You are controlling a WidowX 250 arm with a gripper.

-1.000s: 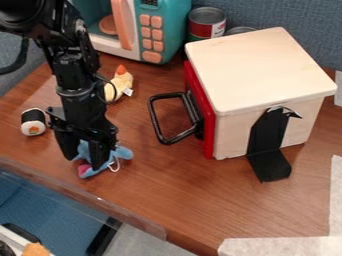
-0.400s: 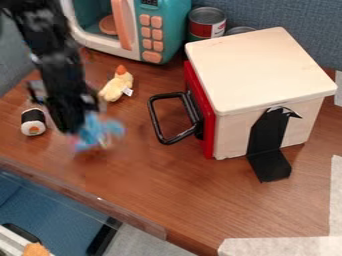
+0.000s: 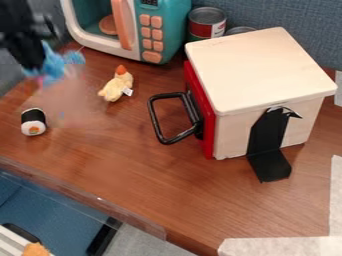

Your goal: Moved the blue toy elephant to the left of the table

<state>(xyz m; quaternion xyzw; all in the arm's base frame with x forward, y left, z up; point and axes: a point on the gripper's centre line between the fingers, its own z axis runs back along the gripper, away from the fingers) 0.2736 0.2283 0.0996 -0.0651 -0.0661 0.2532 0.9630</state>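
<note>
A teal and white toy microwave point(image 3: 177, 32) with a peach handle and peach buttons stands at the top of the frame, just right of the arm, and would block a move that way. Beside it are a metal can with a red and white label point(image 3: 206, 24) and, partly hidden, a second metal can point(image 3: 240, 30). A pale wooden box point(image 3: 260, 65) with a red front fills much of the right side, its black looped handle point(image 3: 153, 117) jutting left over the brown wood-look table point(image 3: 147, 175), and a black bent bracket point(image 3: 268, 150) stands against its near side. Between this handle and the arm lies a small yellow plush chick point(image 3: 115, 91) with an orange tip and a white tag; a black and white plush sushi roll point(image 3: 33, 122) sits at the left. The black robot arm point(image 3: 17, 22) comes in at the upper left corner, blurred, its gripper point(image 3: 32, 62) pointing down and raised above the table's far left part. The pincer is closed on the blue plush elephant point(image 3: 55, 64), which hangs at the upper left, apart from the chick and above the sushi roll in the frame.
</note>
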